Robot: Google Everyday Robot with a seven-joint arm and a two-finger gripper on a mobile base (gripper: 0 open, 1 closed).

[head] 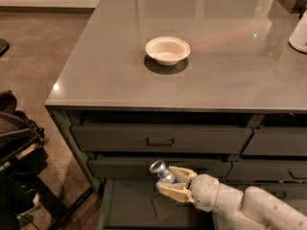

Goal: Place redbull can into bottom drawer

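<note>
The redbull can [160,170] is a slim blue-and-silver can, lying tilted with its silver top pointing up and left. My gripper [169,182] is shut on the can and holds it above the open bottom drawer [129,207]. The cream fingers [172,191] clasp the can from above and below. The white arm reaches in from the lower right and hides the drawer's right part. The drawer is pulled out and its flat grey floor shows below the can.
A white bowl [167,50] sits on the grey counter [96,75]. Two drawers with bar handles [160,141] are above the open one. Narrower drawers [276,143] stand at the right. A white object [299,32] is at the counter's right edge. Dark gear [17,147] stands on the floor at left.
</note>
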